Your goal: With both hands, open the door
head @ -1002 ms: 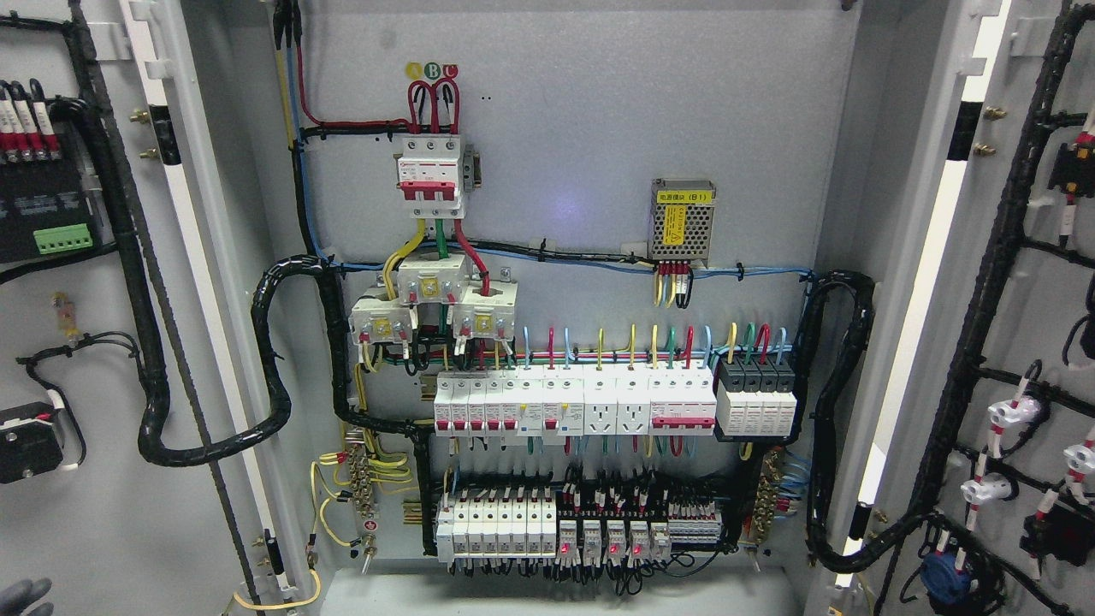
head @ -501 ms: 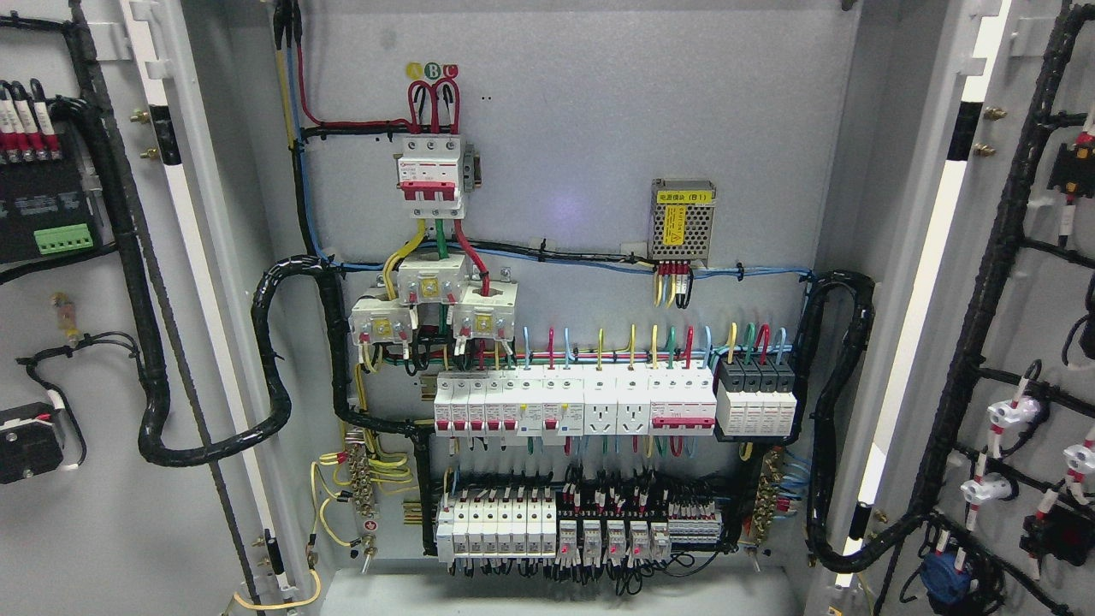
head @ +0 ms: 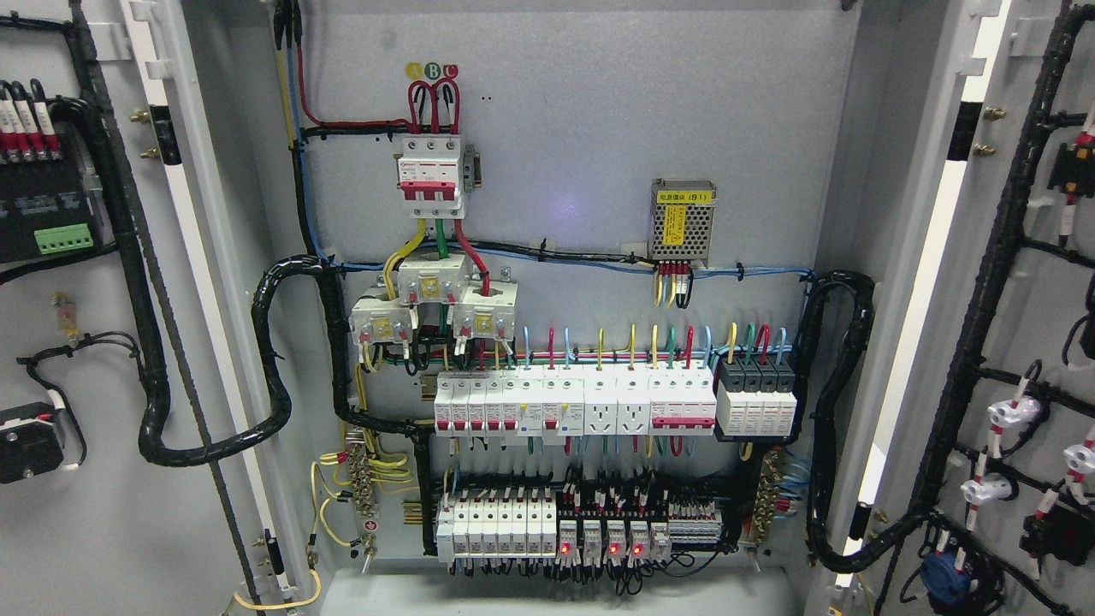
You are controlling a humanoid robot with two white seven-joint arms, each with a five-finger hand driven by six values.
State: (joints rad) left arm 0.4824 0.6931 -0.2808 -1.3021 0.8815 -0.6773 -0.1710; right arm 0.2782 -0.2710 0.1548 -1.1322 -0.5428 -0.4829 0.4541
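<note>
Cabinet doors open, task looks finished.
Left door (head: 77,342) and right door (head: 1018,325) stand swung wide either side of the breaker row (head: 573,411); neither hand is in view, so their state is unknown.

Three round phase markers (head: 433,71) above the red-handled main breaker (head: 430,175) look like A, B, C (yellow, green, red; letters small, only roughly legible). The metal mesh power supply (head: 682,219) carries a yellow label strip (head: 684,197) ending in "(B1)", the characters before it too small to read, plus a yellow warning sticker (head: 674,224) with unreadable print. Print on the lower breakers is too fine to read.
</note>
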